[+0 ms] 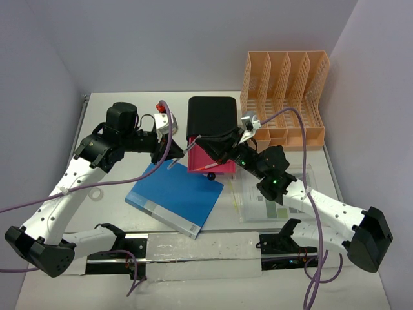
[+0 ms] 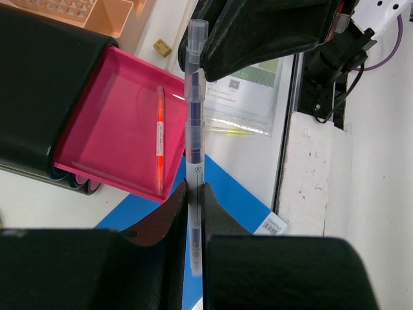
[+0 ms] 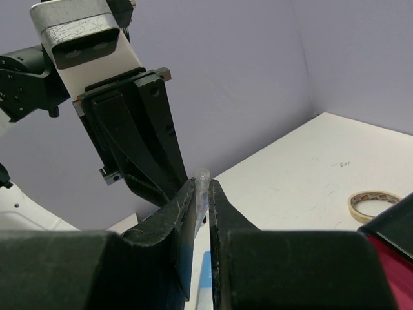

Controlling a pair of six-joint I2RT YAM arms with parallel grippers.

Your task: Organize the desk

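Observation:
The white desk (image 1: 116, 110) carries a black box (image 1: 211, 116) with an open pink drawer (image 1: 210, 161). An orange pen (image 2: 159, 139) lies in that drawer (image 2: 116, 129). A clear pen with blue ink (image 2: 193, 129) hangs in the air above the drawer's left corner. My left gripper (image 2: 193, 187) is shut on its lower half. My right gripper (image 3: 202, 184) is shut on its capped end (image 3: 202, 175). In the top view the left gripper (image 1: 166, 158) and right gripper (image 1: 208, 145) face each other with the pen (image 1: 184, 152) between them.
A blue book (image 1: 174, 197) lies on the desk under the pen. A clear sleeve with a printed sheet (image 1: 274, 194) lies at the right. An orange slotted rack (image 1: 284, 97) stands at the back right. A tape roll (image 1: 95, 194) lies at the left.

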